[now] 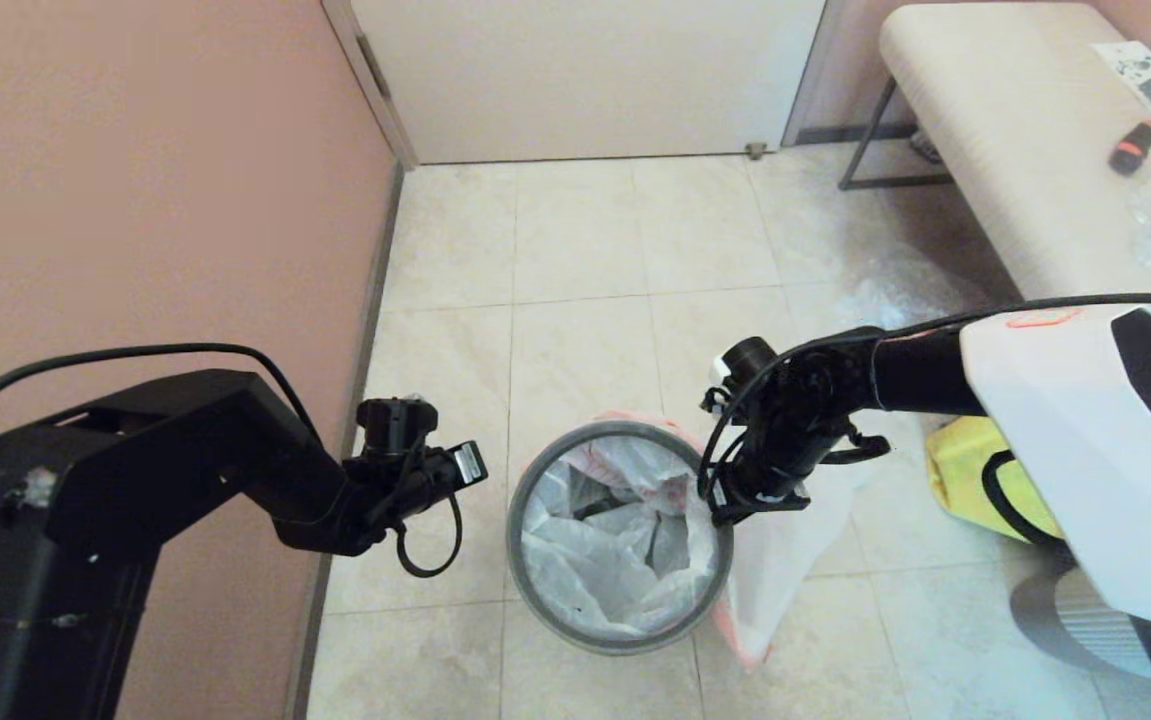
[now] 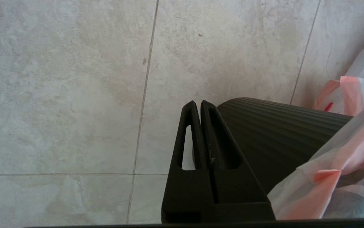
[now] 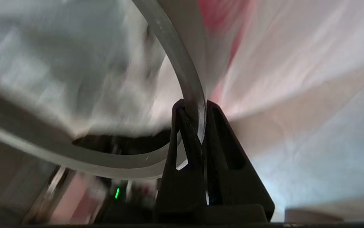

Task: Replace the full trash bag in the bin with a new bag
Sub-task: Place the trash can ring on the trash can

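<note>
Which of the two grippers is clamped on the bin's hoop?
The right gripper: it is shut on the grey hoop at the bin's right edge. The left gripper is shut on nothing, beside the bin.

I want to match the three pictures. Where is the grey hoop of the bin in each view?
Head view: the grey hoop rings the bin's mouth, lower centre.
Left wrist view: not in it; only the bin's ribbed black wall shows.
Right wrist view: it curves through the centre, pinched by the right gripper.
Shared landmark: the white-and-pink bag.
</note>
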